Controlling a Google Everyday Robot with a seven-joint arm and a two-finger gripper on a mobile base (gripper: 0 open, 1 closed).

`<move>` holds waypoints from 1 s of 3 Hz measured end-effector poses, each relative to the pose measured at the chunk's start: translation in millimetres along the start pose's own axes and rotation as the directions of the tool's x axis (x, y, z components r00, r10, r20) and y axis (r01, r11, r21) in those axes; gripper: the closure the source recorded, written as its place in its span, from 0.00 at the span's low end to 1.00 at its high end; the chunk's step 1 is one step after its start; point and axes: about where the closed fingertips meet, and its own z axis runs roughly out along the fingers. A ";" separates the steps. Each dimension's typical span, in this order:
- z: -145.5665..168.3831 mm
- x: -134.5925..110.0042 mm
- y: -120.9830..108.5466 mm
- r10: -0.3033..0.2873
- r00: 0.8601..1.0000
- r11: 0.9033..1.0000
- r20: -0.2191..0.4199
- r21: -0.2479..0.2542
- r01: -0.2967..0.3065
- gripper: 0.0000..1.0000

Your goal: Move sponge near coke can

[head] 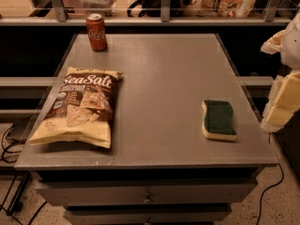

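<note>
The sponge (219, 120) lies flat on the near right part of the grey table (168, 69), green side up. The coke can (96, 32) stands upright at the far left corner, well apart from the sponge. A Sea Salt chip bag (82, 108) lies along the left side, nearer than the can. The gripper (283, 102) hangs at the right edge of the view, just off the table's right side and near the sponge without touching it. It is open.

The step in hand looks like the approach to the sponge, with none of the task done yet. To do it well, the gripper should come in over the sponge from the right, descend on its middle and close across the short width, so the soft foam is pinched evenly rather than folded. The carry then runs diagonally toward the far left, and keeping over the bare middle of the table avoids the chip bag. The sponge is best set down just beside the can, low and slow, so the can is not knocked over
</note>
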 end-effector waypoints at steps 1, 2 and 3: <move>-0.1 0.0 0.0 0.000 1.000 1.000 0.000 0.000 0.000 0.00; -1.4 -0.8 -0.5 -0.014 1.000 1.000 0.006 0.008 0.014 0.00; 6.2 0.4 0.0 -0.024 0.996 1.000 0.082 -0.010 0.025 0.00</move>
